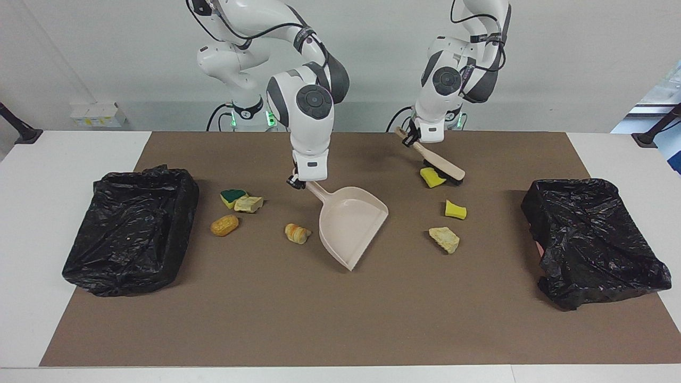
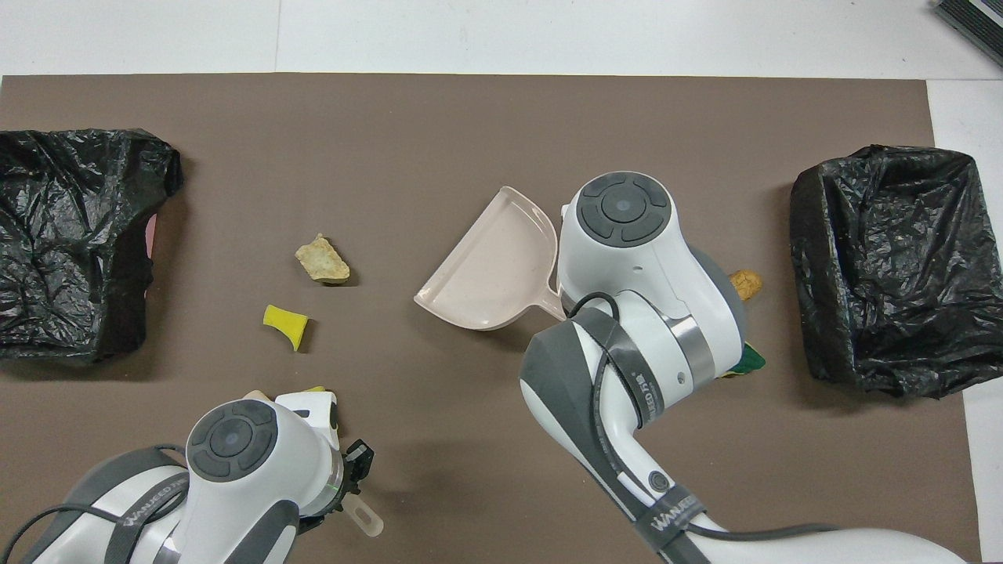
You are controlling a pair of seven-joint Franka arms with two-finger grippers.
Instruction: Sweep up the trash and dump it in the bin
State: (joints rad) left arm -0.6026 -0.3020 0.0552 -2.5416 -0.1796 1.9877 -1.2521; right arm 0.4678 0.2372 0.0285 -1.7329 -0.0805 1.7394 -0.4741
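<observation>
My right gripper [image 1: 297, 182] clamps the dustpan [image 1: 351, 223] handle, pan tilted mid-mat; my left gripper [image 1: 408, 136] grips the brush [image 1: 439, 166], bristles seemingly touching a yellow sponge bit [image 1: 432, 177]; other trash [image 1: 445, 239] lies scattered between both black-lined bins [image 1: 130, 229].

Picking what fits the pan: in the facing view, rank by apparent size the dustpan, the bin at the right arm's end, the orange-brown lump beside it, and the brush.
1. Black-lined bin
2. Dustpan, held by the right gripper
3. Brush, held by the left gripper
4. Orange-brown lump

The brush lies nearer to the robots, so it may look smaller than it is.
</observation>
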